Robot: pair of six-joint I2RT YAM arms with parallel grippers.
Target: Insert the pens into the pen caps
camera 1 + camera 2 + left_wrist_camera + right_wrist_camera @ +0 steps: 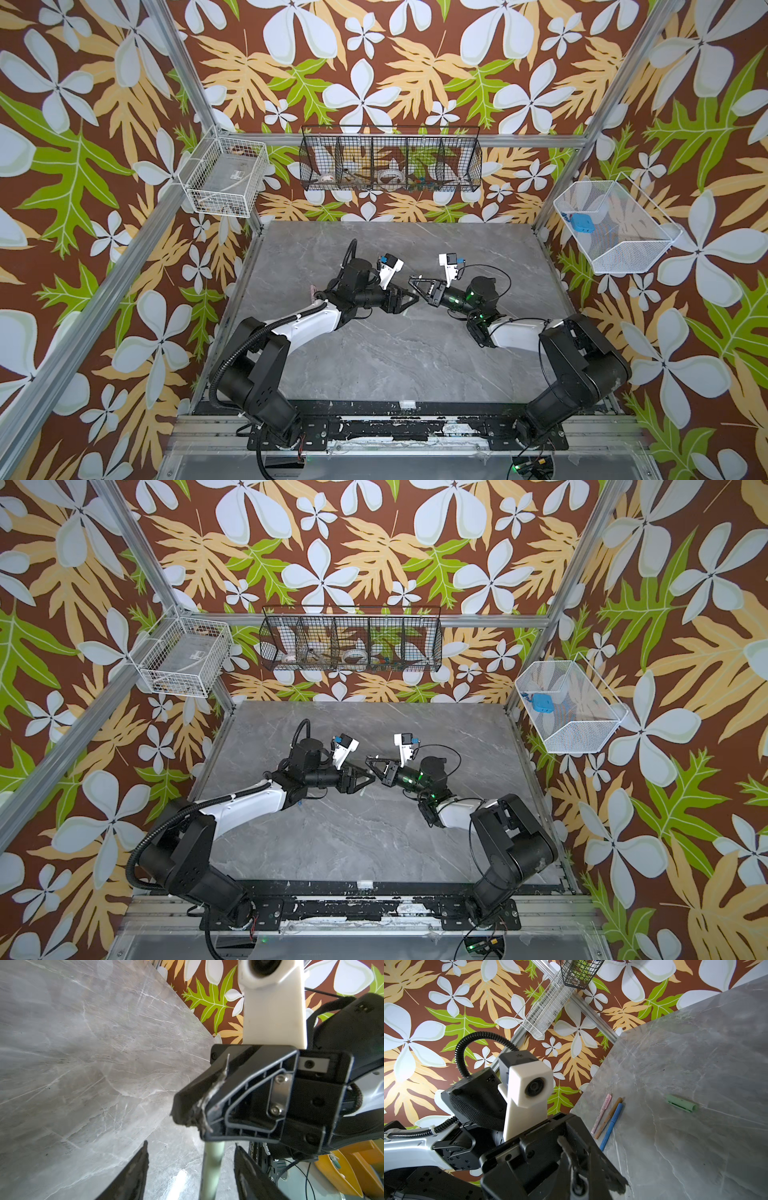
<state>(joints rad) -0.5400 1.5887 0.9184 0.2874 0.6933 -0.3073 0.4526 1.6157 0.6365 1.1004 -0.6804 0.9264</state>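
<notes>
1. The right fingers (pixel 187 1105) are closed on the green pen (pixel 212 1167); the left fingers (pixel 137 1167) stand open astride its shaft.
2. The pen is judged light, stiff and slick; it is best held mid-shaft.
3. Only the right wrist view shows the green cap (pixel 681 1103) on the desk (pixel 695 1043), apart from three other pens (pixel 608 1120).

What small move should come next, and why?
Probably close the left end effector on the green pen: its fingers stand open on either side of it, while the right end effector is shut on it. The green cap lies free on the table.
</notes>
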